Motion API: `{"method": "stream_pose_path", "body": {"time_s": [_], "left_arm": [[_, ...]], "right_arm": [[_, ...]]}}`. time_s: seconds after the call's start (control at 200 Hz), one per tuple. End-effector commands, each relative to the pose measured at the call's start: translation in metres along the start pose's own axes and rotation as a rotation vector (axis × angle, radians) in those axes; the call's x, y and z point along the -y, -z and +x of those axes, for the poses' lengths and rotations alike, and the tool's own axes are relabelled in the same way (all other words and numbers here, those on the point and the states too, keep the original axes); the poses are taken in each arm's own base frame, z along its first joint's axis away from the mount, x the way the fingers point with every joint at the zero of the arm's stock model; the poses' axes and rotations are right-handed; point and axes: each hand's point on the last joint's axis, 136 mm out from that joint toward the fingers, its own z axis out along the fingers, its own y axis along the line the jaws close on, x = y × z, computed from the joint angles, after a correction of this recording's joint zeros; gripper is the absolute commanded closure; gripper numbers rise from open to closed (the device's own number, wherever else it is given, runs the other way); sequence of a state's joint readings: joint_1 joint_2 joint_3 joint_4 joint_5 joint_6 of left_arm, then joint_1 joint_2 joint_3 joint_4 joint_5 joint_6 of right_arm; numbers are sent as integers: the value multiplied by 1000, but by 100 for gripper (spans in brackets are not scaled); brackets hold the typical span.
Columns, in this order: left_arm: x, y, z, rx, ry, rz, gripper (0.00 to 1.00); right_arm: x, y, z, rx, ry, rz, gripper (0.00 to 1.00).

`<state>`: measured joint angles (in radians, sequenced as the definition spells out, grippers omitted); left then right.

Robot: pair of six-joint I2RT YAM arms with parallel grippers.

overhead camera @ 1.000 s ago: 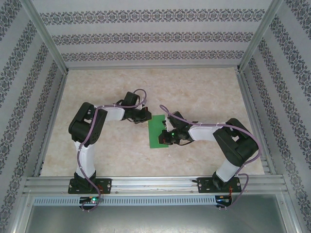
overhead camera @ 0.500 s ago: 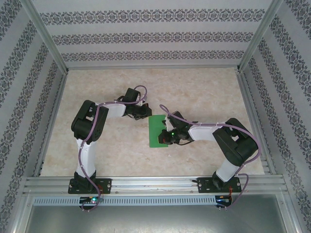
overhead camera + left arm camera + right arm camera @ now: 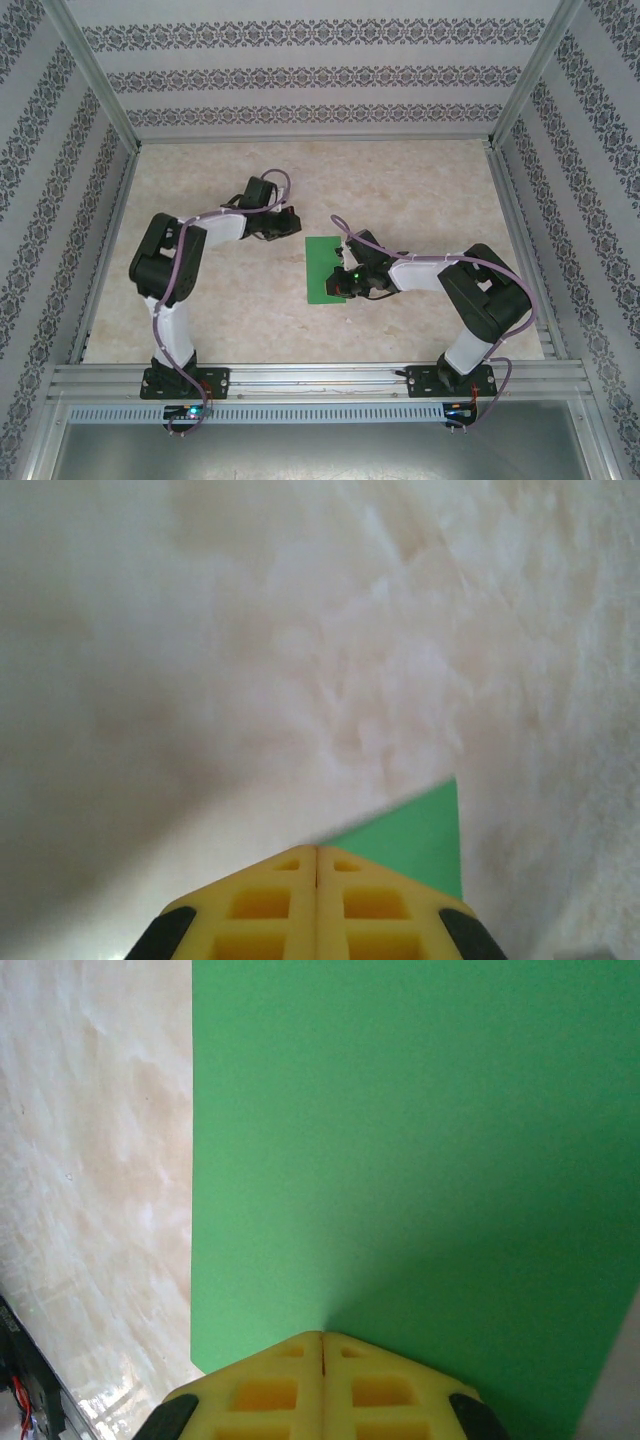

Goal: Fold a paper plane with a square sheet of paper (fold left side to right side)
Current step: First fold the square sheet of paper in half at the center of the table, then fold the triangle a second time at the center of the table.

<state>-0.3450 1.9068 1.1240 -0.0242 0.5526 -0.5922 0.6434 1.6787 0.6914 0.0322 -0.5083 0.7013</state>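
Observation:
The square sheet of paper lies flat on the table as a narrow, upright bright-green rectangle. In the right wrist view the green paper spreads under and ahead of my right gripper, whose yellow fingers are shut tip to tip and rest on it. From above, the right gripper sits on the sheet's lower right part. My left gripper is shut and stands off the sheet, just beyond its upper left corner. In the left wrist view a corner of the paper shows to the right of the left gripper.
The marble-patterned table is fenced by metal rails at the front and by patterned walls on three sides. Both arm bases stand on the near rail.
The left arm has drawn back to the left and away from the sheet's upper left corner, which it was touching. The right arm and the paper have stayed put.

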Motion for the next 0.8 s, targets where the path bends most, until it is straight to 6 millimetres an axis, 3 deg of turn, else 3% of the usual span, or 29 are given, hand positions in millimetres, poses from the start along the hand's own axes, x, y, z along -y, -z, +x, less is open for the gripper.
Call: {"method": "stream_pose_path", "body": {"time_s": [0.0, 0.165, 0.27, 0.64, 0.799], "left_arm": [[24, 13, 24, -5, -16, 51, 97], [42, 9, 65, -64, -15, 89, 97], [46, 1, 80, -100, -28, 78, 97], [12, -17, 100, -149, -8, -48, 97], [1, -19, 107, -163, -2, -85, 97]], "right_arm": [[66, -8, 50, -133, -122, 231, 100], [65, -9, 48, -127, -119, 225, 100], [66, -9, 47, -125, -120, 228, 100], [59, -8, 44, -119, -109, 209, 100], [48, -7, 38, -111, -98, 173, 97]]}}
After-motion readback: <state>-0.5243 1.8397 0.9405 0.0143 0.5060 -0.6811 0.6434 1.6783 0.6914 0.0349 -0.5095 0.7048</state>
